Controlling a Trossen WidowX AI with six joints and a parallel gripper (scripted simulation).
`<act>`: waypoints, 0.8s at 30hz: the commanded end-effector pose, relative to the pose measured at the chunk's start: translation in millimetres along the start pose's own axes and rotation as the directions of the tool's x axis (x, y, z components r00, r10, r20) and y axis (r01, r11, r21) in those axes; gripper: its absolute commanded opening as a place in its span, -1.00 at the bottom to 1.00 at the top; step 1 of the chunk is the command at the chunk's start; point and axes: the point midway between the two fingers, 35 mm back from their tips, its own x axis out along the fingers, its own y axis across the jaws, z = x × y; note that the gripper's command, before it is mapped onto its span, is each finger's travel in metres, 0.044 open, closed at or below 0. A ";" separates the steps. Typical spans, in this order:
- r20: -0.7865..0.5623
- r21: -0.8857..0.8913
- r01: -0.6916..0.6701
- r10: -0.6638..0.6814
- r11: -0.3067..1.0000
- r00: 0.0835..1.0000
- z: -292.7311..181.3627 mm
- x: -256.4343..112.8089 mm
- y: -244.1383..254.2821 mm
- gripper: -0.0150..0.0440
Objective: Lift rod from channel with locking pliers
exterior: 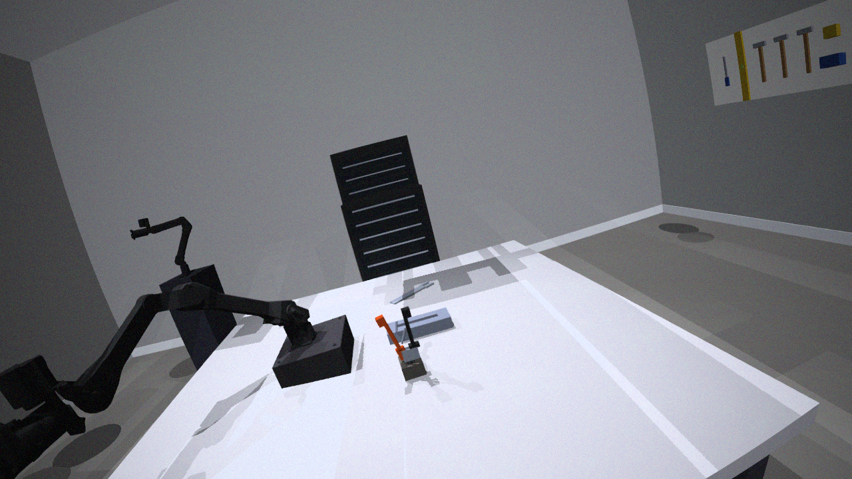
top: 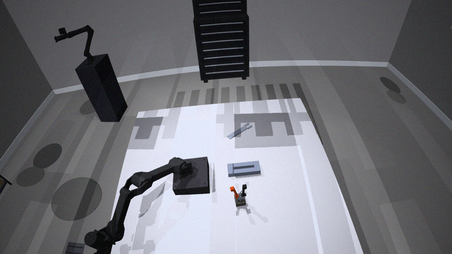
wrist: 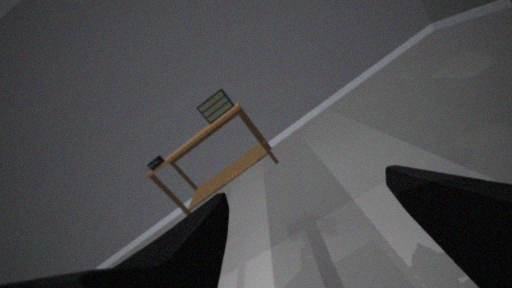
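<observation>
Pliers (top: pixel 241 195) (exterior: pixel 409 344) stand nose-down in holster (top: pixel 240 204) (exterior: pixel 413 369), orange and black handles spread up top, prob. so a gripper can reach & squeeze them. Slotted block (top: pixel 244 169) (exterior: pixel 437 321) lies flat just beside; rod presumably in its channel, can't make it out. Gripper (wrist: pixel 304 188) jaws wide apart, nothing between, well away from tool.
</observation>
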 end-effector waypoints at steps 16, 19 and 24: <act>-0.009 -0.015 -0.064 0.064 0.998 0.998 59.7 3.8 92.6 1.00; -0.016 -0.024 -0.108 0.108 0.994 0.994 57.3 3.8 134.9 1.00; -0.040 -0.030 -0.199 0.198 0.980 0.979 48.6 -3.5 213.9 1.00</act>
